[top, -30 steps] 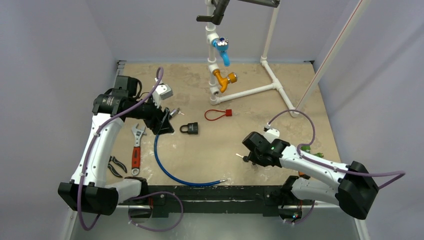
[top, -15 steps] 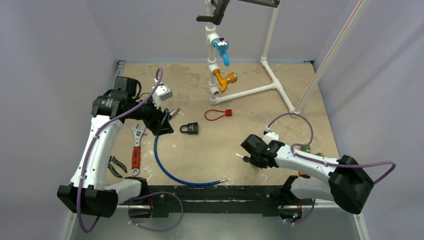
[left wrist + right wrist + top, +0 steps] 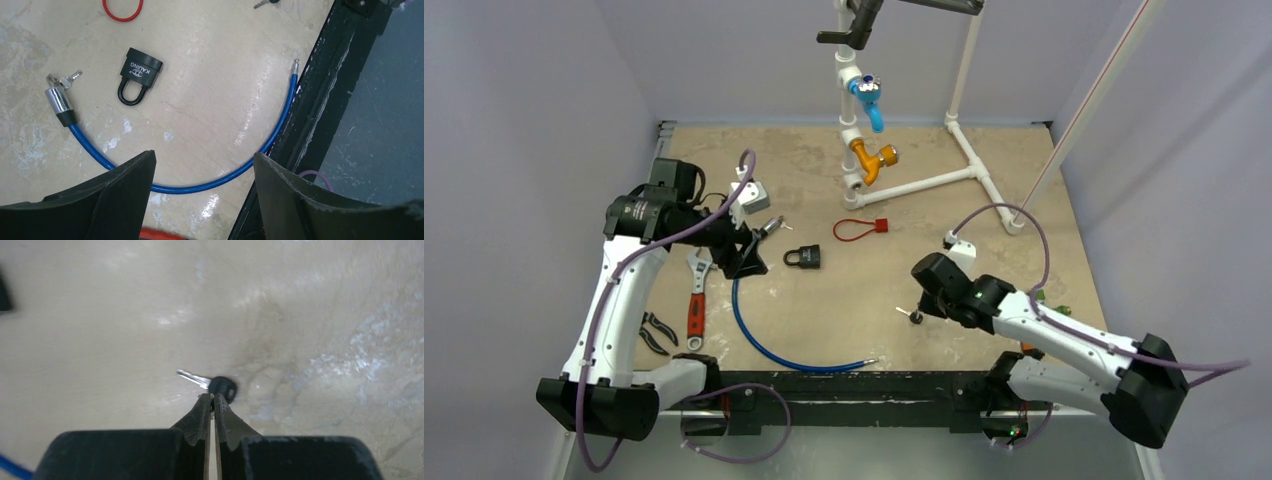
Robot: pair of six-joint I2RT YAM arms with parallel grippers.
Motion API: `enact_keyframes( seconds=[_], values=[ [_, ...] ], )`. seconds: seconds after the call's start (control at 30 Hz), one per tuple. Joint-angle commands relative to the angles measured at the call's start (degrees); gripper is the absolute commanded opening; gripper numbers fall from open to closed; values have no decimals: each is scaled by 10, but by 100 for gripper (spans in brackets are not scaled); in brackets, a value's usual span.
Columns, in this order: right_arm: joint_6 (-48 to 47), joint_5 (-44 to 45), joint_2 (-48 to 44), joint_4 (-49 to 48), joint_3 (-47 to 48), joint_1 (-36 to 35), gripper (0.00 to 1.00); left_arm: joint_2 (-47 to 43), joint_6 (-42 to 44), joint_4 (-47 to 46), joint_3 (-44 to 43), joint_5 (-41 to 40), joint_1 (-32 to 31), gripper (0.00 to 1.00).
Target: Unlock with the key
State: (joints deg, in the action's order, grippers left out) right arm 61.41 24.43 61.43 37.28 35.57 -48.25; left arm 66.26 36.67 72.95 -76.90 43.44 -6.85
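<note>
**Right fingers shut at the key, left spread wide**

The right gripper point(image 3: 212, 401) has its fingers pressed together, tips at the black head of the key point(image 3: 220, 386) lying on the table point(image 3: 100, 315). The blurred view won't say whether they pinch its edge, only touch it or are clear of it. The left gripper point(image 3: 203, 155) hangs wide apart and empty above the blue cable point(image 3: 200, 186). The padlock point(image 3: 138, 75) lies beside the cable, well apart from the key. A red loop point(image 3: 122, 10) is cut off at the top.

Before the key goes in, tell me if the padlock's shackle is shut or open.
Shut. Both ends of the shackle sit inside the padlock body.
</note>
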Motion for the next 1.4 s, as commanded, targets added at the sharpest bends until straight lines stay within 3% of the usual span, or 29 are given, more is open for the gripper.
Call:
enact_keyframes(
  seconds=[0.0, 0.17, 0.27, 0.37, 0.57, 0.67, 0.87, 1.1, 1.37],
  values=[
    [-146, -42, -87, -28, 72, 0, 0, -30, 88, 30, -7, 57, -9, 71],
    [-240, -180, -148, -76, 141, 1, 0, -85, 160, 24, 29, 78, -85, 70],
    [-272, -280, -151, -114, 179, 1, 0, -140, 160, -50, 68, 60, -140, 71],
    [-280, -391, -128, -150, 212, 1, 0, -145, 104, -120, 62, 45, -168, 72],
    [-274, -549, -91, -199, 255, -1, 0, -209, 155, -220, 89, -37, -275, 74],
    [-255, -603, -88, -242, 256, -1, 0, -224, 126, -291, 97, -75, -314, 74],
    [-226, -633, -80, -301, 263, -2, 0, -213, -6, -293, 79, -75, -384, 74],
    [-195, -641, -76, -349, 258, -4, 0, -208, -192, -430, 125, -112, -421, 70],
    [-190, -631, -74, -354, 256, -6, 0, -194, -251, -460, 128, -79, -448, 70]
  ],
)
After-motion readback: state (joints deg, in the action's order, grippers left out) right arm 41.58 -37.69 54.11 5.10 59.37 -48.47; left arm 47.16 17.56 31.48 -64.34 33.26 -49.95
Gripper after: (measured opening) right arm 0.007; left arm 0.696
